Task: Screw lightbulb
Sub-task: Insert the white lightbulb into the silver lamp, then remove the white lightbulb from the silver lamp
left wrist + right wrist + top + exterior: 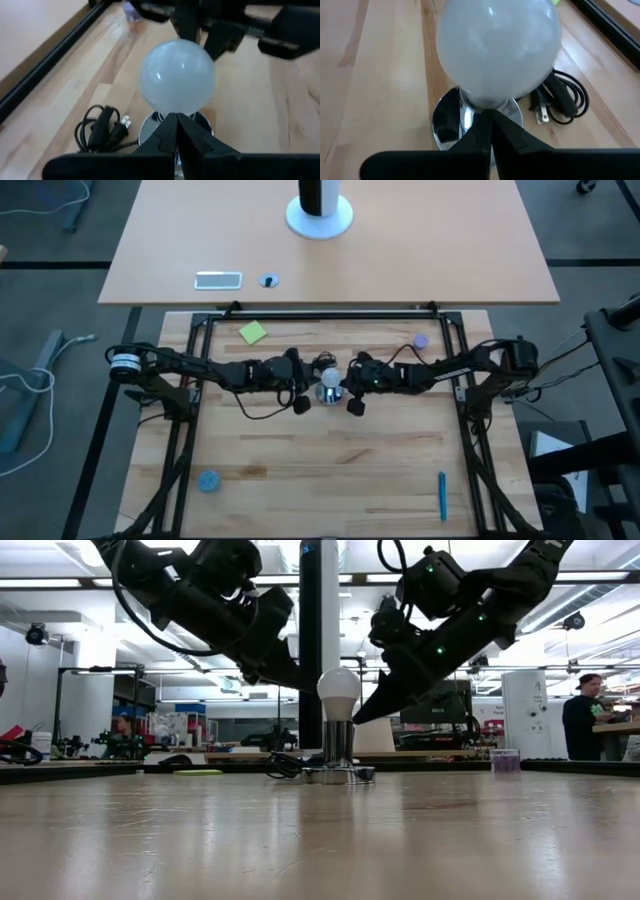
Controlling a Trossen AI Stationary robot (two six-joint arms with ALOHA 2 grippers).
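Nearest the front edge there's a blue pen (442, 496) on the right and a small blue disc (208, 481) on the left. Mid-table, the lightbulb (338, 688) sits upright in the shiny socket base (338, 774), so the socket's the only holder here with anything in it. The left gripper (175, 131) and right gripper (488, 131) hover either side of the bulb, both pinched closed on nothing, looks like not quite touching. Black cord (561, 100) coiled beside the base. Farther back: green note (253, 332), purple disc (421, 340).
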